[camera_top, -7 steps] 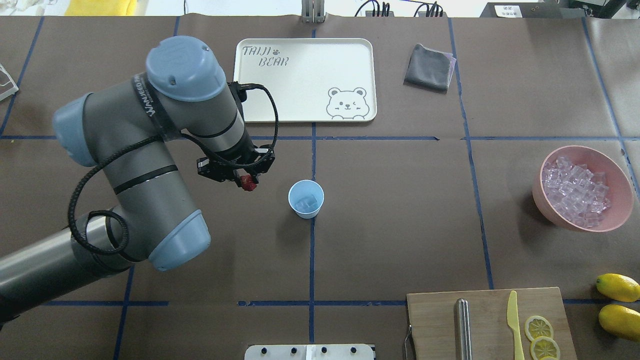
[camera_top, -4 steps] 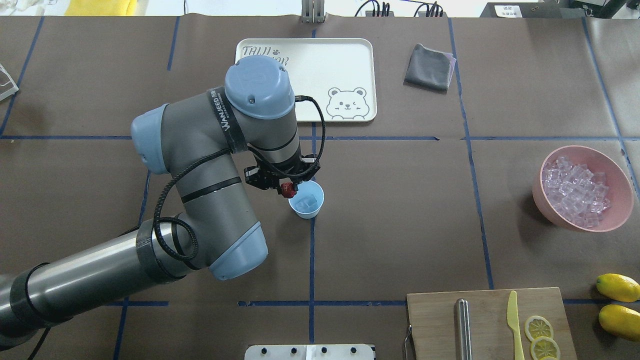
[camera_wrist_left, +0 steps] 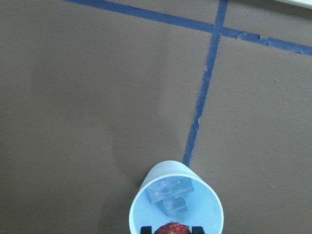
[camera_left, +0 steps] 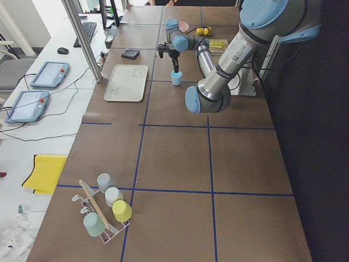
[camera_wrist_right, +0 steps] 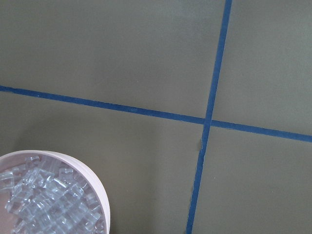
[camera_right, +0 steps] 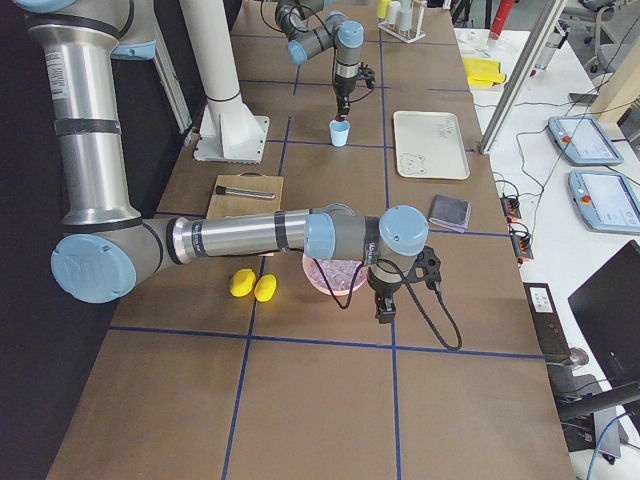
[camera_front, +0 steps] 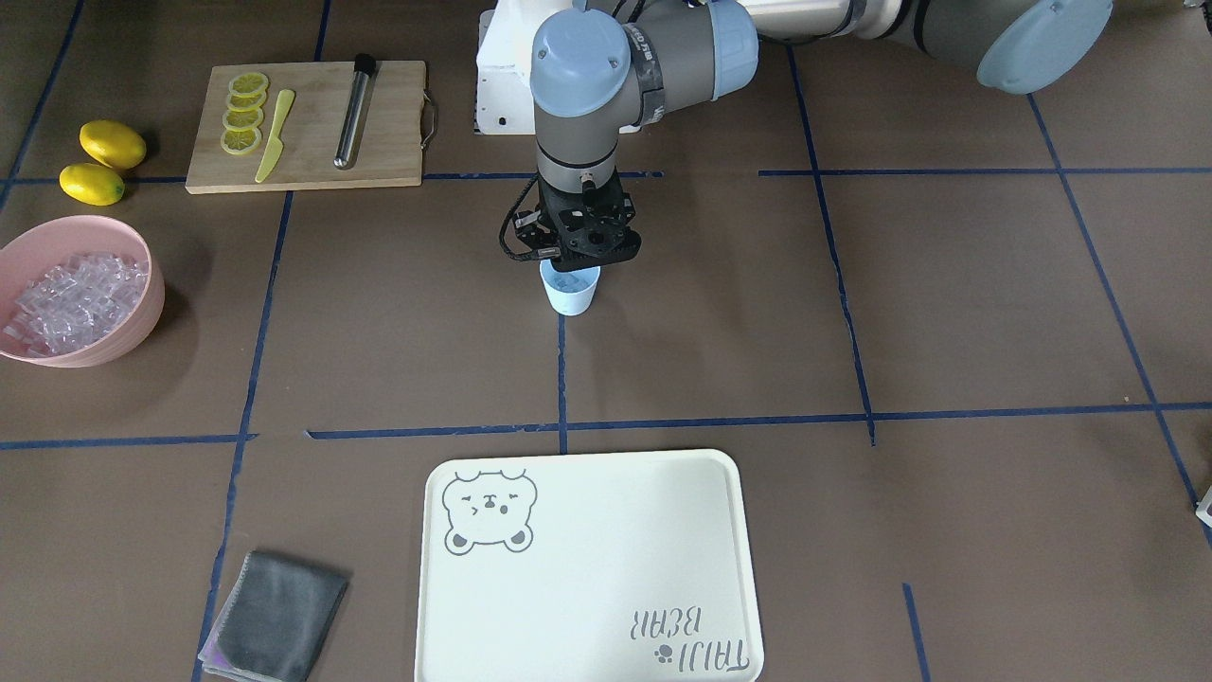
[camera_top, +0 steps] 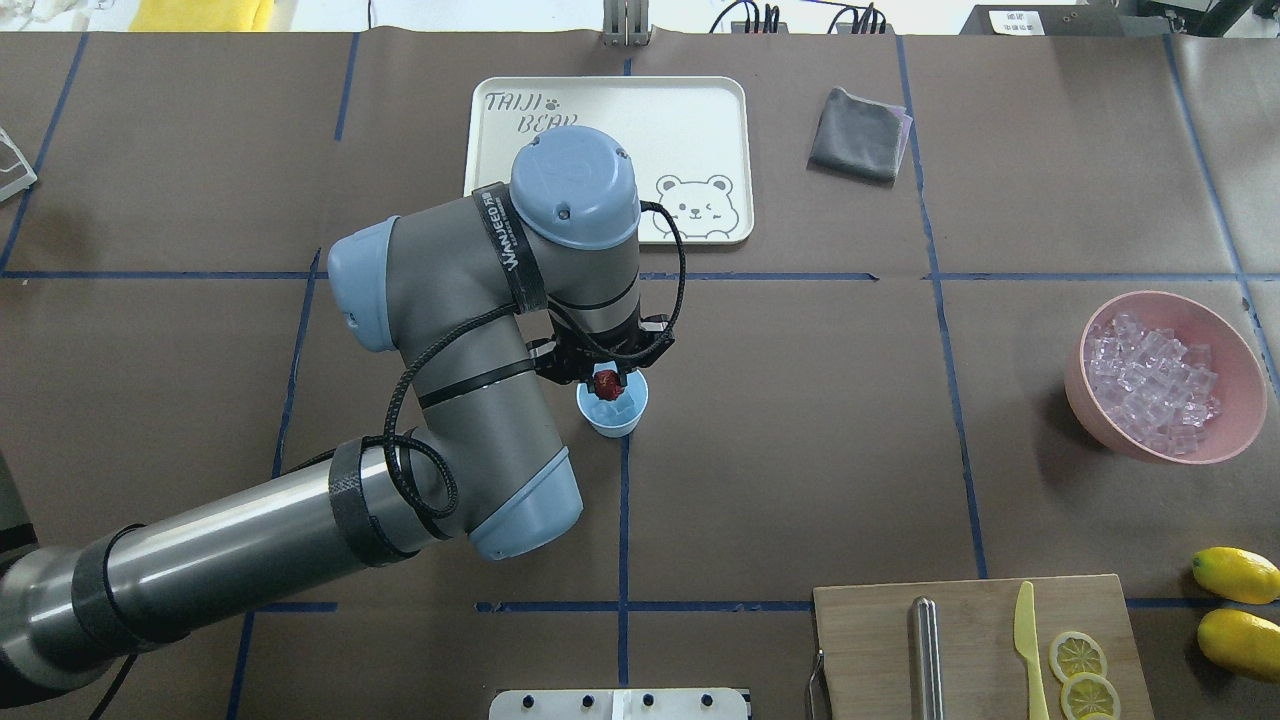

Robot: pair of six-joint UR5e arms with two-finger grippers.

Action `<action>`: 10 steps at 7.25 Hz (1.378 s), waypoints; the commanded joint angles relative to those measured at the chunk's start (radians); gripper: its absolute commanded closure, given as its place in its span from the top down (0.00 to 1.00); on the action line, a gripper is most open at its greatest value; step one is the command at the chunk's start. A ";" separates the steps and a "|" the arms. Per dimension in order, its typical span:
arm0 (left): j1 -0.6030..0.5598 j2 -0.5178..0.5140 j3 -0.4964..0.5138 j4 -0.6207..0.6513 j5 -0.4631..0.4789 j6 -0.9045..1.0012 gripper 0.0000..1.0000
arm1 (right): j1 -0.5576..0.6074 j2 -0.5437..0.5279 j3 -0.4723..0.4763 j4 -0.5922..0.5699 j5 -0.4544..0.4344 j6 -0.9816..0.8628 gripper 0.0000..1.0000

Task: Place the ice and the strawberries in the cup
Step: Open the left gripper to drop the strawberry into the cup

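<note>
Overhead, the left gripper [camera_top: 606, 383] is seen closed on the strawberry [camera_top: 604, 379], which is held just above the mouth of the cup [camera_top: 614, 424]; ice [camera_top: 613, 406] is seen inside the cup.

Left wrist: dark fingertips [camera_wrist_left: 145, 228] are pressed against the strawberry's sides, over the cup's rim.

Exterior right: the right gripper [camera_right: 384, 306] is hung beside the pink bowl [camera_right: 335, 288]; its finger spacing cannot be told.

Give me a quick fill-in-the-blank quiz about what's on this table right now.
The left gripper holds a ____ above the cup.
Inside the cup there is already some ____.
The ____ bowl holds much more of it.
Two whole ____ lie beside the cutting board.
Missing: strawberry; ice; pink; lemons.
</note>
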 commanded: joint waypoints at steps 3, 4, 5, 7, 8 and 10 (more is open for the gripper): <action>0.001 -0.003 0.005 -0.006 0.004 0.001 1.00 | 0.002 0.000 0.000 0.000 0.000 0.000 1.00; 0.001 -0.001 0.004 -0.006 0.004 0.001 1.00 | 0.003 0.000 0.000 0.000 0.000 0.000 1.00; 0.003 -0.001 0.004 -0.006 0.004 -0.001 1.00 | 0.005 0.000 0.000 0.000 0.000 0.000 1.00; 0.000 0.005 -0.010 -0.003 0.005 0.009 1.00 | 0.005 -0.002 -0.001 0.002 0.000 0.000 1.00; -0.008 0.016 -0.022 -0.001 0.007 0.015 1.00 | 0.005 -0.012 -0.003 0.046 -0.007 0.002 1.00; -0.064 0.068 -0.057 0.014 -0.006 0.100 1.00 | 0.005 -0.061 -0.066 0.255 -0.012 0.098 1.00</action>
